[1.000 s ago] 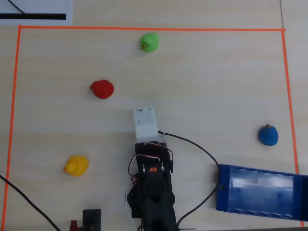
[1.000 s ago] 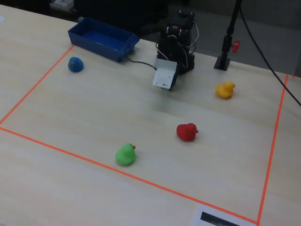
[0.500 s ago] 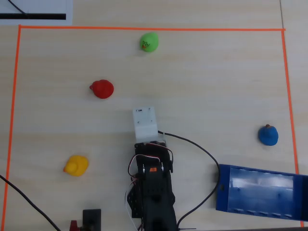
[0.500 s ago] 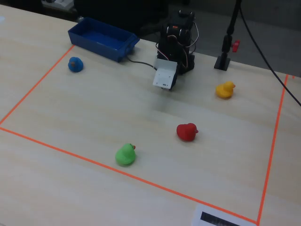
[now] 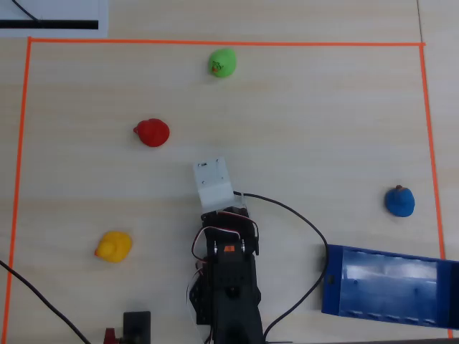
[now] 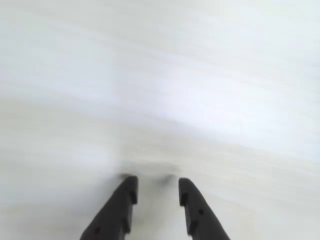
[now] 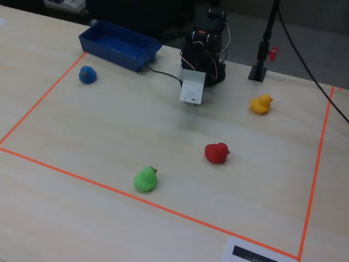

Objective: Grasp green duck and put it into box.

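Observation:
The green duck (image 5: 222, 63) sits near the far orange tape line in the overhead view and near the front tape in the fixed view (image 7: 145, 179). The blue box (image 5: 391, 285) lies at the lower right in the overhead view and at the back left in the fixed view (image 7: 117, 45); it holds nothing. My gripper (image 6: 156, 181) is open and empty, its dark fingers (image 6: 120, 205) low over bare table. In the overhead view it sits under the white wrist housing (image 5: 214, 182), near the arm base and far from the green duck.
A red duck (image 5: 152, 132) lies between my gripper and the green duck, to the left. A yellow duck (image 5: 113, 246) is at the lower left, and a blue duck (image 5: 399, 201) is at the right above the box. Orange tape (image 5: 215, 43) frames the area. Cables (image 5: 301, 222) trail by the base.

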Controlling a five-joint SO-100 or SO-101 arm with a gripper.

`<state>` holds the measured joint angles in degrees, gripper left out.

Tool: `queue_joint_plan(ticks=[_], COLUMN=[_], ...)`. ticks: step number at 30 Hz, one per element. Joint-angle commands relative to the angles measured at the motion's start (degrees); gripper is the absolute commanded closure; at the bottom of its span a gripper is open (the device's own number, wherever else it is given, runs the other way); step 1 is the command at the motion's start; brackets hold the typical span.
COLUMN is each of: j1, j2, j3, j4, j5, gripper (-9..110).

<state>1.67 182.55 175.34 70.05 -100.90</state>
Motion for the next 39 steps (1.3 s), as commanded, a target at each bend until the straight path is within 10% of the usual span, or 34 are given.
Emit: queue_joint_plan(ticks=[1, 12, 25, 39], j1=[1.23, 3.43, 3.78, 3.25], j2=[-12.83, -56.69, -88.68, -113.82], j3=[-10.2, -44.3, -45.62, -63.28], j4=[-16.08, -41.04, -103.18, -111.27], j5=[-0.44, 5.01, 24.52, 21.97], gripper=[92, 88, 81, 74])
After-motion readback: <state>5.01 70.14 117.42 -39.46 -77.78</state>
